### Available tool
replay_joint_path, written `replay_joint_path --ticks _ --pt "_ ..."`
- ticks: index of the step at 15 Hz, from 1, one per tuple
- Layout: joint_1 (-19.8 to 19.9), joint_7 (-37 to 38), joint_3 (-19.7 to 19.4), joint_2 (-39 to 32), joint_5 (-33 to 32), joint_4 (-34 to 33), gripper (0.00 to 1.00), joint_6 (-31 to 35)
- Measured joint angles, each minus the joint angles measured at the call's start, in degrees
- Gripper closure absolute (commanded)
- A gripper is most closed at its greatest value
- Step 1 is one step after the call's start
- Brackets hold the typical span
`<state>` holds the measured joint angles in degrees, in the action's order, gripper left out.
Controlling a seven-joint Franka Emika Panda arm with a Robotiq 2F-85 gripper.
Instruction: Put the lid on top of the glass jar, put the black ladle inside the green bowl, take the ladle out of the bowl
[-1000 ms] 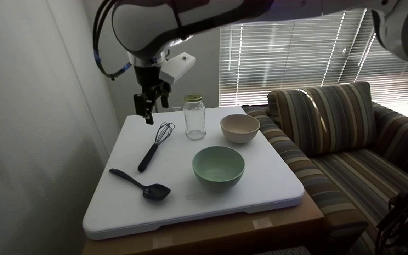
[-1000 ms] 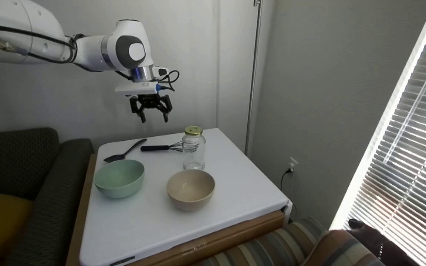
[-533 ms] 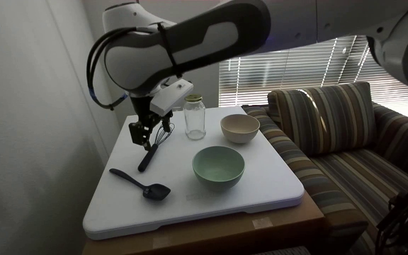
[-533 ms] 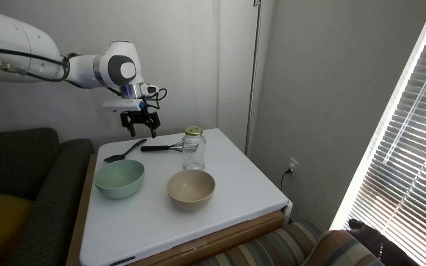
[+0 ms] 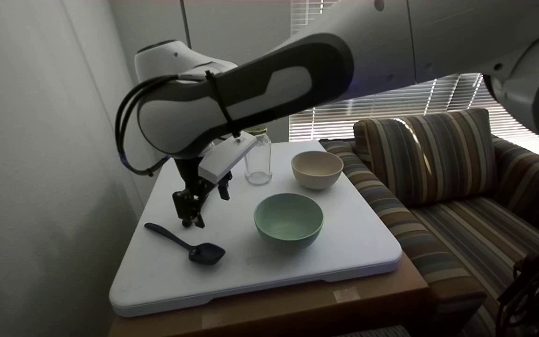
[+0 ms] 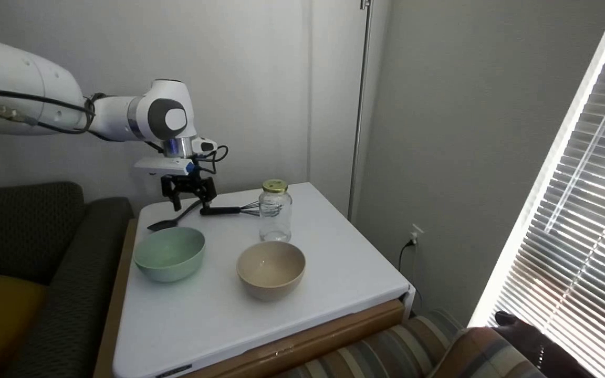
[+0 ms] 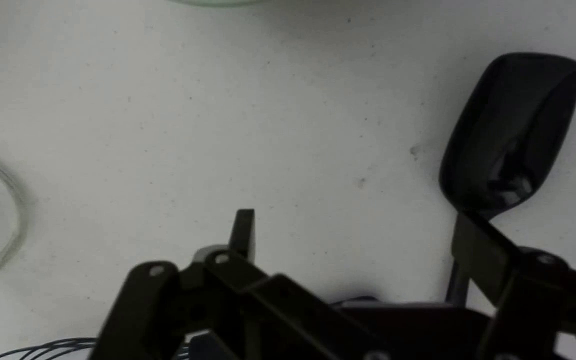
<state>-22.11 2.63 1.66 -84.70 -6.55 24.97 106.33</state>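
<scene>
Lid (image 6: 274,185) on jar (image 6: 275,224), ladle (image 5: 205,253) nr grn bowl (image 5: 288,222)

White table (image 5: 344,252): ladle (image 5: 206,253), jar (image 6: 275,220), green bowl (image 5: 288,222), beige bowl (image 6: 271,273); whisk (image 6: 221,210), seemingly flat.

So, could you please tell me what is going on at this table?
A robot arm is working over a white tabletop. Its gripper hangs open, holding nothing, above the tabletop near the whisk and the black ladle. The lid sits on the glass jar, so that part looks done. The black ladle lies on the tabletop, not in the green bowl. The arm will probably go for the ladle next, though that is only a guess.
</scene>
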Motion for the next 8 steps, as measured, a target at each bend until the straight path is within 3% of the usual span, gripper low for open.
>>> replay_joint_path --ticks 8 --pt "0.1 -0.8 0.0 0.3 0.6 -1.0 0.0 0.3"
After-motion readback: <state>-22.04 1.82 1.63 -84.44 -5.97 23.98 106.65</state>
